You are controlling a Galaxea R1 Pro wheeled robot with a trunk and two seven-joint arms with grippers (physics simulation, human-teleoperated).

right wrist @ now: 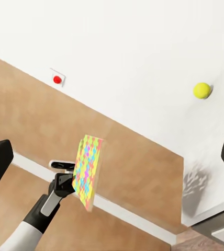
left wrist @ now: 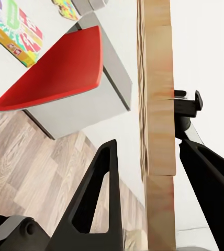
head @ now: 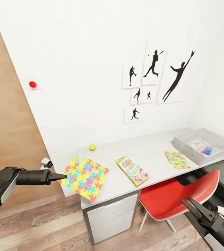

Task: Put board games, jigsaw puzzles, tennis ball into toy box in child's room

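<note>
The large jigsaw puzzle [head: 84, 177] is up in the air in front of the worktop's [head: 150, 150] end farthest from the toy box [head: 203, 145], and the left gripper [head: 58, 176] is gripping its outer edge. In the left wrist view the fingers [left wrist: 99, 193] are clenched on either side of the puzzle's thin wooden-looking edge; in the right wrist view the puzzle is appearing edge-on, held in that gripper. It is held up off the worktop, tilted, turned like a diamond, with its long axis running along the worktop toward the toy box.

As for progress, the toy box is already holding what looks like two flat games, though those items are too small to name. Still outside it are the held puzzle, the tennis ball [head: 92, 147] just behind the puzzle near the wall, a board game [head: 132, 171] midway toward the toy box, and the small jigsaw puzzle [head: 177, 159] just beside the toy box. So most of the task appears to be left.

The right gripper [head: 193, 207] is hanging low beside the red chair [head: 181, 195], below the toy box, its fingers spread and grasping nothing.
</note>
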